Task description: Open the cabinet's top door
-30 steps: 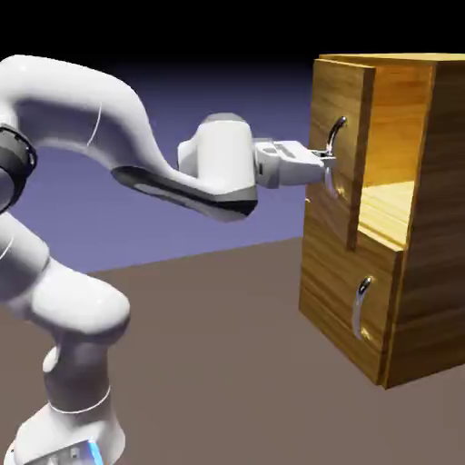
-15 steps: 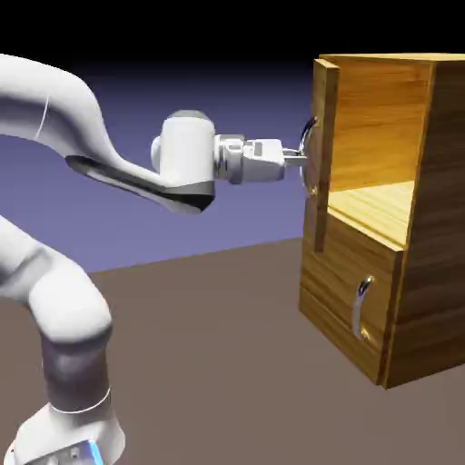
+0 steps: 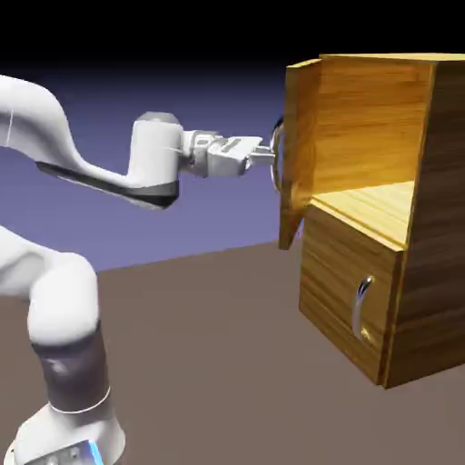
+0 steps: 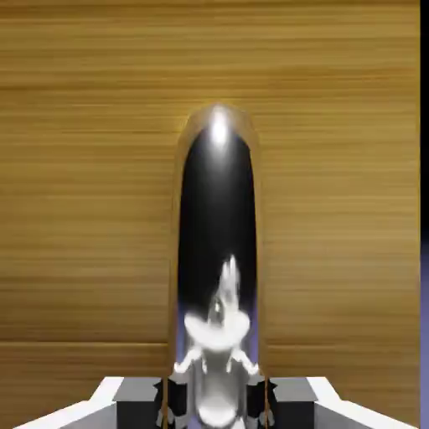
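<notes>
The tall, roughly square wood-grain door [image 3: 299, 154] has been swung further out from the golden-brown box-shaped cabinet [image 3: 350, 281] than a moment ago — it now juts beyond the cabinet's front, at the upper part, and much more of the lit interior is exposed. The opening is thus judged well advanced, with perhaps a little more swing wanted. The long curved silver handle [image 3: 278, 156] is clamped between the grey-tipped jaws [image 4: 216, 404], in front of the cabinet. The white jointed arm [image 3: 64, 150] is drawn back on the exterior view's left of the cabinet, its hand held roughly level — pointed at the door.
</notes>
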`<action>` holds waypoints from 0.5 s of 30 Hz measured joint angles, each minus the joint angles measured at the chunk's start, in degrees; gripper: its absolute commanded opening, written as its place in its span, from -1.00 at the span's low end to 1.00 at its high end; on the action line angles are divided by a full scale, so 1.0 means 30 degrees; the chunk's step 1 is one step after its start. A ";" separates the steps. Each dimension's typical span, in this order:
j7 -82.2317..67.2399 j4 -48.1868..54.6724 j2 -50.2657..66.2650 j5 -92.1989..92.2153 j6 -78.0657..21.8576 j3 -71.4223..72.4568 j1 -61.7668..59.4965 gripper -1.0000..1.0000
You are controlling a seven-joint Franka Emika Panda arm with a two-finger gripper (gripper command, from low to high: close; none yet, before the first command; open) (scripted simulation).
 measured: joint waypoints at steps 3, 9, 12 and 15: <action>-0.0669 0.0375 -0.0331 0.2109 -0.1198 0.1731 -0.0679 -1.00; -0.1630 0.1924 -0.0334 0.5728 -0.4478 0.5214 -0.2061 -1.00; -0.1842 0.3308 0.0240 0.7214 -0.6969 0.7084 -0.2789 -1.00; -0.1970 0.4982 0.0869 0.8501 -0.9438 0.9122 -0.3989 -1.00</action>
